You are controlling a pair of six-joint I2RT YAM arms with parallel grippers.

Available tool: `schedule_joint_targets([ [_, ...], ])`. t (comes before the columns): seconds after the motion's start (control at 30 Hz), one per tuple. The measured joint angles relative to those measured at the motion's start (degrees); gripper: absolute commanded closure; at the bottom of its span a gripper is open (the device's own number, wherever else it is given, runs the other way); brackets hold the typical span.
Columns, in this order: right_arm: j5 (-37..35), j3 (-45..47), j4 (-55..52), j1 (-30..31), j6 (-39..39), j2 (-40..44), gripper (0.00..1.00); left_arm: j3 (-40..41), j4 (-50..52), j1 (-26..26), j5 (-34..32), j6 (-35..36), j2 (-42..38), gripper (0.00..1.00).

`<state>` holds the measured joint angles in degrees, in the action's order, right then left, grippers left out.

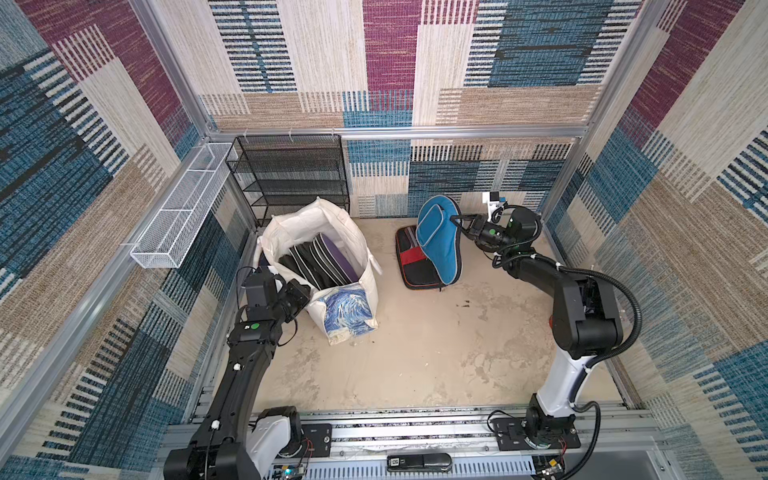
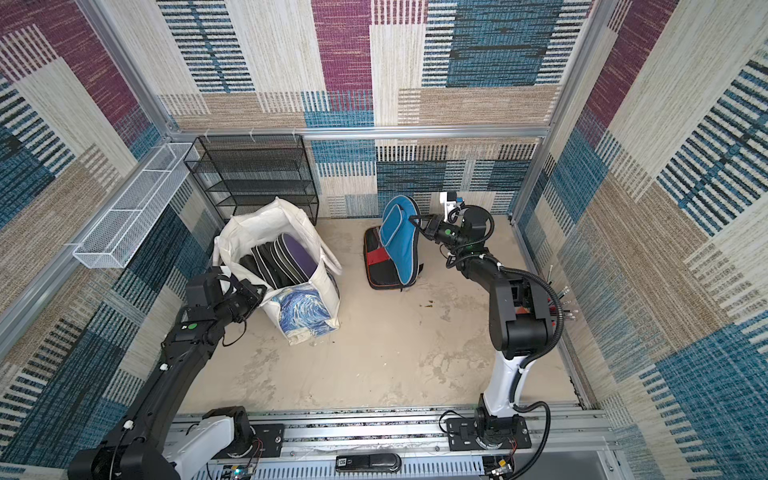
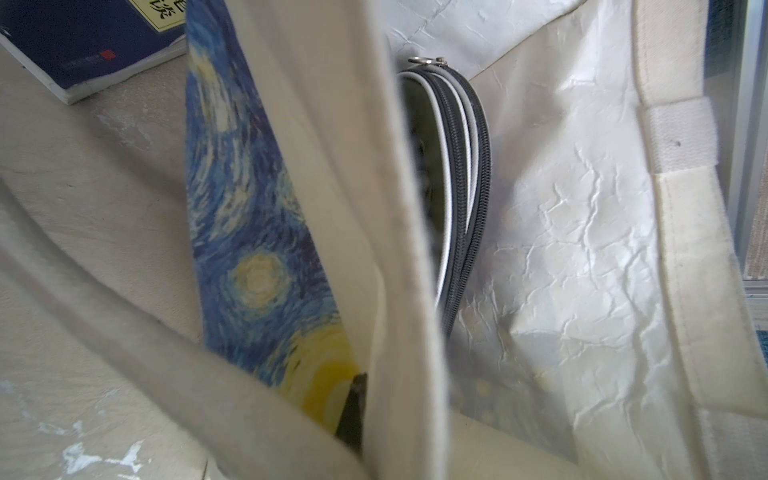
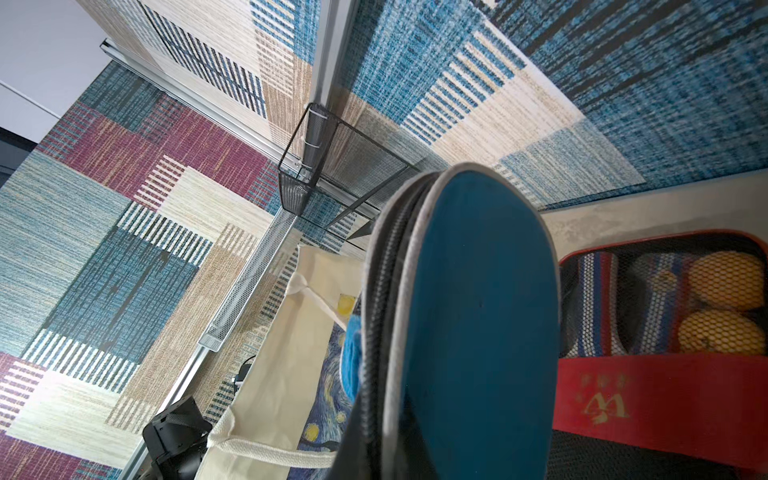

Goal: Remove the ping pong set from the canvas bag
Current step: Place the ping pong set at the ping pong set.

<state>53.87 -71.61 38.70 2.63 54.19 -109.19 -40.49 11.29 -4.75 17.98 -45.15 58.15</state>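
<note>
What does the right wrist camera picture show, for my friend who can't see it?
A blue paddle case fills the middle, seen close up with its gray zipper showing. Beside it lies a red-and-black case whose mesh pocket holds orange balls; on its other side stands the cream canvas bag, with patterned walls behind.

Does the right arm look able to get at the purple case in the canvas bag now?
Probably not yet: the right gripper is shut on the blue case. The canvas bag stands open, the purple case exposed.
</note>
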Motion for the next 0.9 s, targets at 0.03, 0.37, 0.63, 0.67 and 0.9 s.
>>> schedule_joint_targets([
  [0.03,-0.11,0.07,1.31,0.00,0.00,-1.18,1.00,0.00,-0.02,0.00,0.00,0.07,0.11,1.00],
  [0.37,-3.54,2.14,8.04,-0.39,0.33,-8.52,1.00,0.13,-0.15,0.00,-0.11,0.13,-0.26,1.00],
  [0.63,-11.47,1.73,-0.66,-0.72,-9.25,-8.41,1.00,0.85,-0.57,0.00,-0.90,0.28,-0.22,1.00],
  [0.67,-12.94,1.84,-2.08,-0.72,-10.45,-8.37,1.00,0.92,-0.76,0.00,-0.90,0.28,-0.04,1.00],
  [0.9,-22.47,0.57,-13.38,-0.55,-16.96,-8.17,1.00,0.94,-1.16,0.00,-1.03,0.33,0.33,1.00],
])
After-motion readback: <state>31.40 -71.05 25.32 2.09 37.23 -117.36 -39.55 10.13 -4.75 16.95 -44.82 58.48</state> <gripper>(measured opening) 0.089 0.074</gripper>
